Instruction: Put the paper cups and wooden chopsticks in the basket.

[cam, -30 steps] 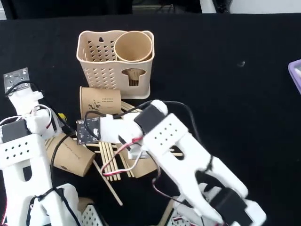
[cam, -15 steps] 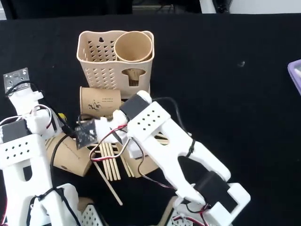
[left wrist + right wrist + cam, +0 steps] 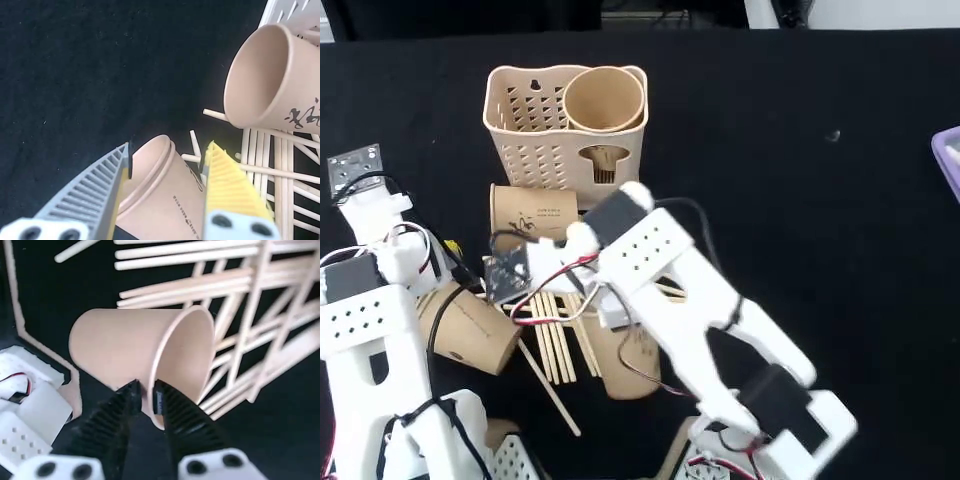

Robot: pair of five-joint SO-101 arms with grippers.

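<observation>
Currently the right claw [image 3: 145, 391] is pinching a paper cup [image 3: 120, 347] by its thin rim, risking a slip, while the left claw [image 3: 168, 150] is gaping.

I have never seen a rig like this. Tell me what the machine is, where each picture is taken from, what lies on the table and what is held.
These are two small robot arms, a left arm and a right arm, at a black table. One picture looks down from a fixed camera; the other two come from a camera on each arm's wrist. A basket stands at the back with one paper cup already in it. In front lie wooden chopsticks and more cups. The right hand pinches the rim of a lying cup. The left hand is at another lying cup; whether it grips, I cannot tell.
</observation>
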